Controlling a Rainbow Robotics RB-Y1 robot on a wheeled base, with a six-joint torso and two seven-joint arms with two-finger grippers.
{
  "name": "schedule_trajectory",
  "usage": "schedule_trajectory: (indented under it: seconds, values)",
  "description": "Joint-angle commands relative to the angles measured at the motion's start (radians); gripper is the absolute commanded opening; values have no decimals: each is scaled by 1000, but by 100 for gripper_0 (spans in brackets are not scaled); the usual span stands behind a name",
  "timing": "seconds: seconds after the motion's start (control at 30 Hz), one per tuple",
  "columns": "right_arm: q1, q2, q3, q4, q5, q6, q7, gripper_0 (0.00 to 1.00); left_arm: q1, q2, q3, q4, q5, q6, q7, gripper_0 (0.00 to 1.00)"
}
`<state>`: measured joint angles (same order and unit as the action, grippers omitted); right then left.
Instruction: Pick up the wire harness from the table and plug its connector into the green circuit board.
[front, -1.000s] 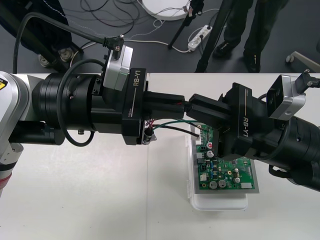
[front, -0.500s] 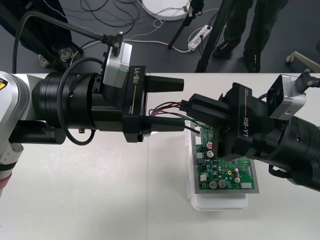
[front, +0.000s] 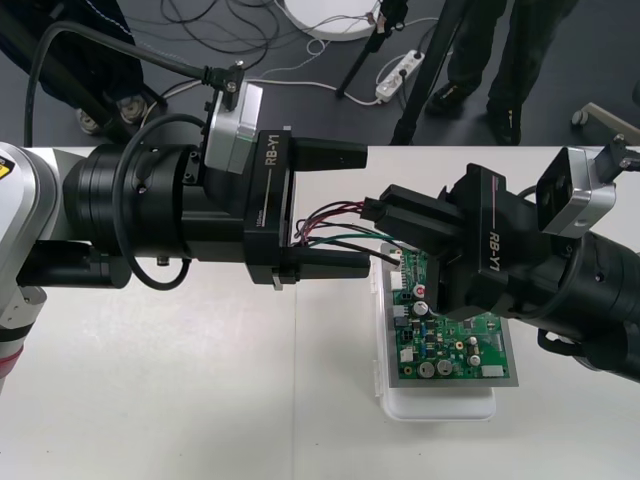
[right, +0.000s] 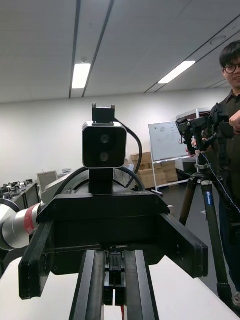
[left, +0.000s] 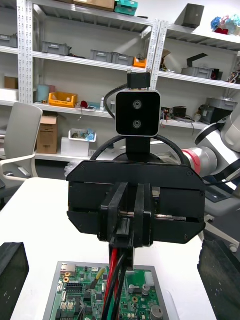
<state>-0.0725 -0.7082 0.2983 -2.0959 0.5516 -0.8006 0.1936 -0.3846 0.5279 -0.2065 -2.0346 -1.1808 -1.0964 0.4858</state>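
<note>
Let go with the left pincer (front: 366, 208) since a second ago; was clamped on the wires then, stands spread wide now, wider than half a second back, one finger either side of them, holding nothing.

Working above the pale bench (front: 150, 400), with both arms meeting near its middle. Reaching in from the right side, the right pincer (left: 134, 216); shut tight on the wire harness (front: 330, 224) and carrying it alone in the air, off the bench. Just below and beside that, the green circuit board (front: 455, 345) on its white base (front: 440, 405). Trailing from the shut fingers back between the open left ones, red, black and green wires (left: 114, 280); one dark strand ending just beside the board's edge. Cannot tell for sure where the plug sits; looks pinched in the right pincer, not yet in the board.

Judging the risks: could snag the wires on the open left fingers if drawn away sideways, dragging the harness out of line; could let it twist in a single grip; could miss its mate on the board, or bend pins, if pressed down tilted.
</note>
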Motion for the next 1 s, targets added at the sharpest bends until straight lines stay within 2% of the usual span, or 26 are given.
schedule_trajectory:
  seconds: [0.03, 0.7, 1.0]
  values:
    - [-26, -10, 10, -30, -35, -6, 13, 0, -34, 52, -11, -10, 44, 47, -23, 100]
    - [-23, -23, -2, -30, -35, -5, 9, 0, 32, 210, 75, -12, 196, 41, -35, 100]
    - [-24, -23, -2, -29, -35, -3, 9, 0, 49, 276, 171, -10, 225, -60, -24, 100]
